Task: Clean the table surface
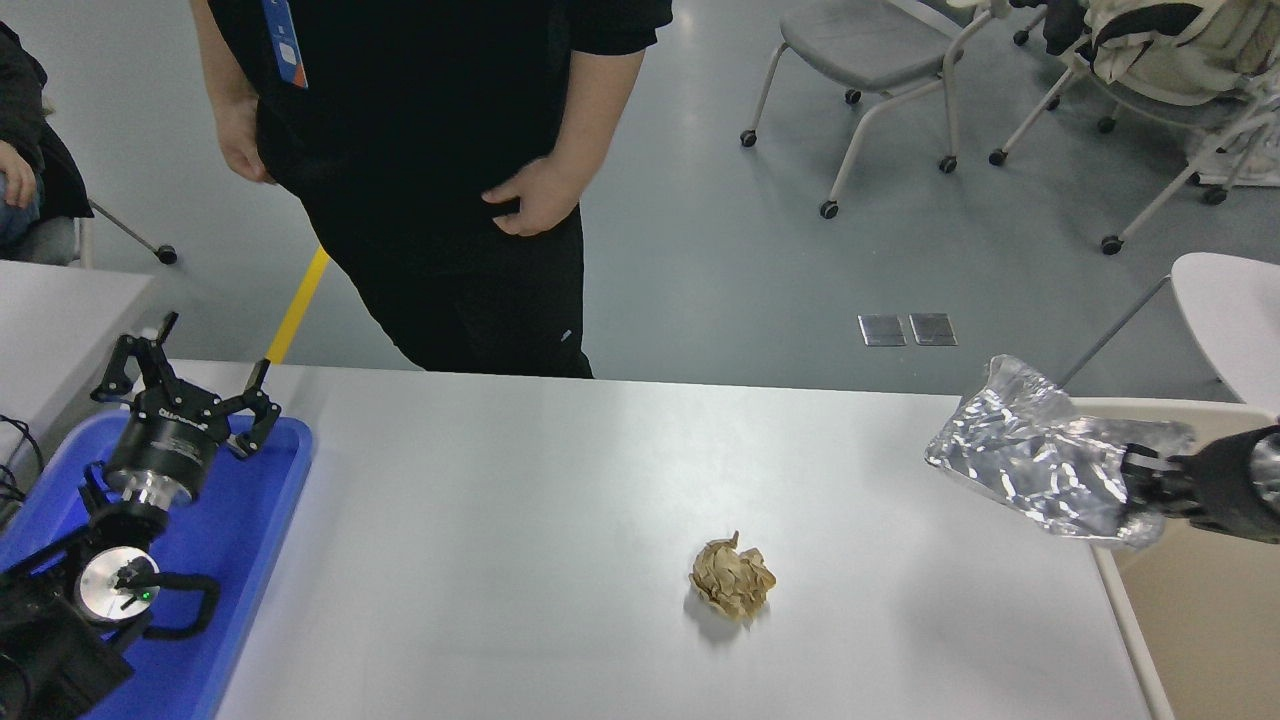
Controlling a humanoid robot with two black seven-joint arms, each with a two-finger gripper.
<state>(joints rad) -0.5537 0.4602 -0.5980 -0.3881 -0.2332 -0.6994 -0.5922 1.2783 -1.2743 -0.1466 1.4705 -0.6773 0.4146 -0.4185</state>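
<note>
The table surface (520, 520), wide, white and glossy, was seen filling the lower middle of the head view. One piece of litter was left lying on it: a crumpled brown paper ball (732, 577), right of centre and nearer the near edge.

A crushed sheet of aluminium foil (1040, 462) was held clear of the tabletop, above its right far corner. It was pinched at its right end by the right gripper (1140, 480), whose jaws were clenched on the foil, though the fingertips were largely buried in the folds. The foil was judged to be held aloft so that it could be carried off sideways without dragging. A beige surface (1190, 600) was noted just beside the table's right edge; it was taken as a likely drop place, though this could not be confirmed.

The right arm was seen entering from the right edge, roughly level, wrist pointing leftward, with most of it out of frame.

The left gripper (185, 385) was parked at the lower left above a blue tray (250, 540), fingers spread and empty, pointing away from the camera. The tray was presumably set there for collected items.

A person in black (440, 180) was standing at the far side, hands well apart from the robot. Chairs were visible on the grey floor beyond.

The task was judged partly done: foil lifted, paper ball yet to be removed.
</note>
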